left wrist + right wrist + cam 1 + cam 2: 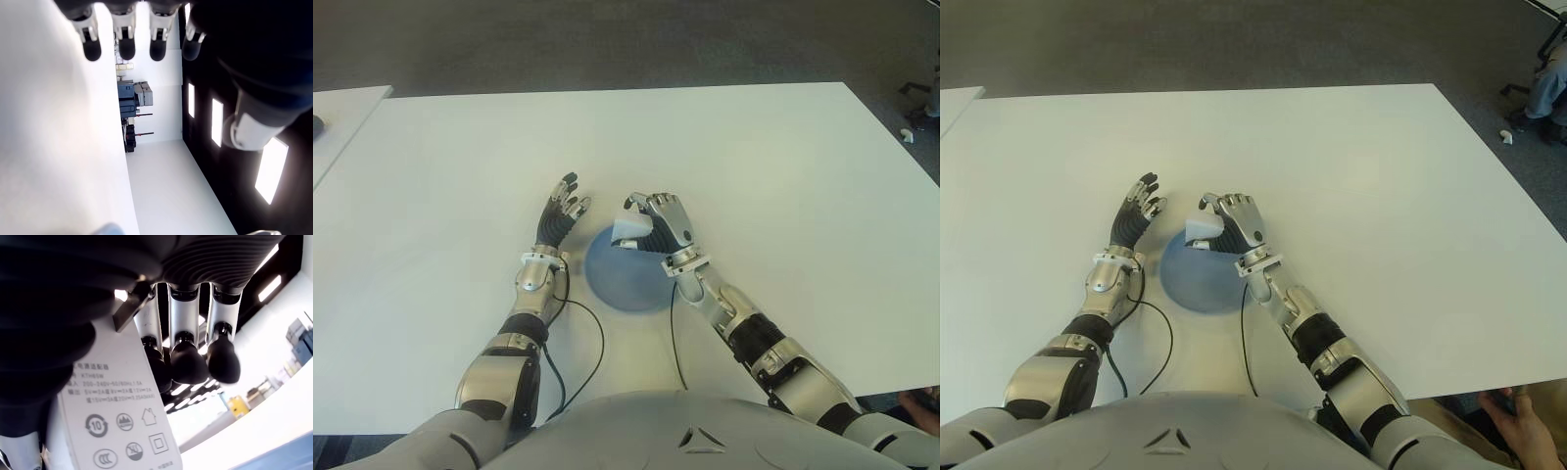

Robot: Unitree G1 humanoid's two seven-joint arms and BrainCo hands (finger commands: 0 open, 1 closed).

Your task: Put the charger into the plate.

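The right hand (658, 223) hung over the far rim of the blue plate (612, 284), its knuckles facing up and its forearm running back toward the robot's right shoulder across the white desk (783, 176). Its fingers were curled around the white charger (631, 231), which showed below the palm on the side nearer the left hand. The right wrist view confirmed the grasp: the charger (122, 426) was pressed against the palm, its printed label and certification marks turned toward the camera, a metal prong showing at its upper edge, and three dark fingertips (222, 360) bent over beyond it. The charger was held above the plate's far edge; whether it touched the plate could not be told.

The left hand (561, 212) showed just beside the plate on the robot's left, its wrist bent so the fingers pointed away from the body and slightly upward. The fingers were spread and straight, holding nothing; in the left wrist view their dark tips (127, 46) lined up in a row over the pale desk. Thin black cables (592, 338) trailed from both wrists back toward the torso.
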